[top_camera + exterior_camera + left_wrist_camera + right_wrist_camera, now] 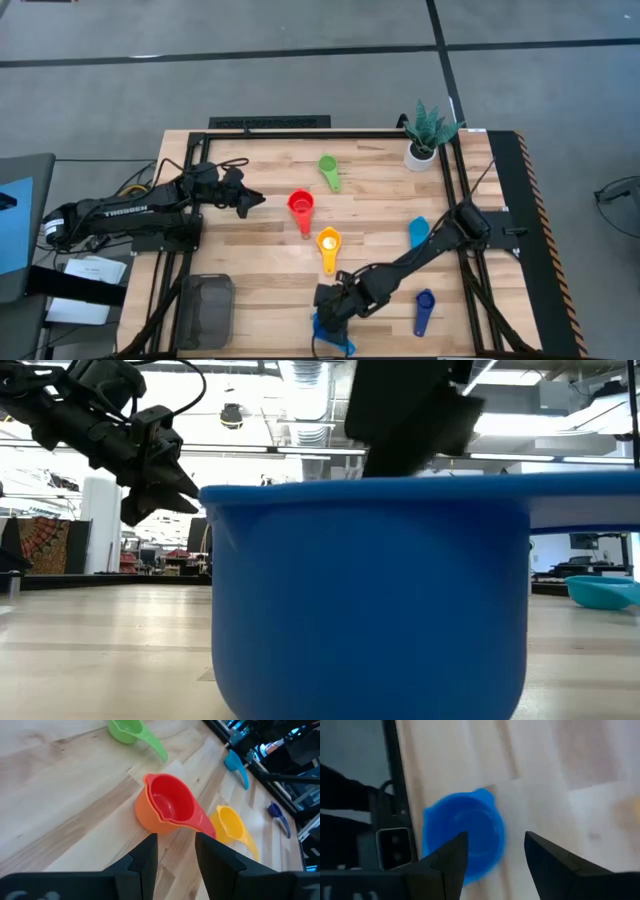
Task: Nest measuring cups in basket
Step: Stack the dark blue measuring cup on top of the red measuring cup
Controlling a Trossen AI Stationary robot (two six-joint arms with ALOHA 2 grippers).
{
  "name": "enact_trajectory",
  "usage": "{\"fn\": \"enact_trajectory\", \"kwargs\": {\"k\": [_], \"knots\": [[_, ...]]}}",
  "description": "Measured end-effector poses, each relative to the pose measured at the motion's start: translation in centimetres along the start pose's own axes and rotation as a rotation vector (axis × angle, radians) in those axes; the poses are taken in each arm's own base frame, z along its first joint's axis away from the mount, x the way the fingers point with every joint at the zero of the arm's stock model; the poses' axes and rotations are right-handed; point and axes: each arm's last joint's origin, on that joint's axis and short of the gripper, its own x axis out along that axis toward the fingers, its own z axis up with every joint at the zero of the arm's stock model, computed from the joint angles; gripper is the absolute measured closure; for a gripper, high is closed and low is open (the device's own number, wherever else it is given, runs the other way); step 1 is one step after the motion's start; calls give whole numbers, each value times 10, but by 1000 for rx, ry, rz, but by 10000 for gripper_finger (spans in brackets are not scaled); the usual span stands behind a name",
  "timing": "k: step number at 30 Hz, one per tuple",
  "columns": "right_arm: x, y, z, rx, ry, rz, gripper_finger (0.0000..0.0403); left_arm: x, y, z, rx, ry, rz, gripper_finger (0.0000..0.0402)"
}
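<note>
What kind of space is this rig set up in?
Most likely a robotics lab or workshop in an open industrial hall. The wooden table sits in a black metal frame with two arms mounted on it, the floor around it is bare grey concrete, and exposed ceiling ducting runs above.

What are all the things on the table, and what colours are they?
Blue cup: one, big, at the near table edge, below the right gripper.
Red cup: one, nested in an orange cup, mid-table.
Yellow cup: one, just nearer than the red.
Green cup: one, far side.
Teal cup: one, right of the yellow.
Dark blue cup: one, near right.
Basket: one, dark grey, near left corner.
Plant pot: one, white, far right.
Left gripper: open, beside the red cup.
Right gripper: open, over the blue cup.
</note>
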Motion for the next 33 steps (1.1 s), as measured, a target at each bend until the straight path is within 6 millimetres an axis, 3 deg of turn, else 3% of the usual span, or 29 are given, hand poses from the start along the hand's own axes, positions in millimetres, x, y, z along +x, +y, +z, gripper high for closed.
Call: {"fn": "enact_trajectory", "kwargs": {"k": [6, 11, 16, 24, 28, 33], "knots": [[22, -5, -11, 9, 68, -59, 168, 0, 0, -1, -2, 5, 3, 283], [32, -10, -7, 23, 79, -43, 181, 0, 1, -3, -9, 27, 12, 283], [31, -16, -2, 34, 94, -41, 233, 0, 0, -5, -6, 41, 13, 283], [32, -27, 5, 23, 137, -23, 382, 0, 0, -5, -4, 41, 12, 283], [31, -34, 10, 18, 155, -16, 379, 0, 0, -5, -5, 40, 13, 283], [13, -45, 24, 25, 132, -27, 381, 0, 0, -5, -28, 40, 13, 283]]}}
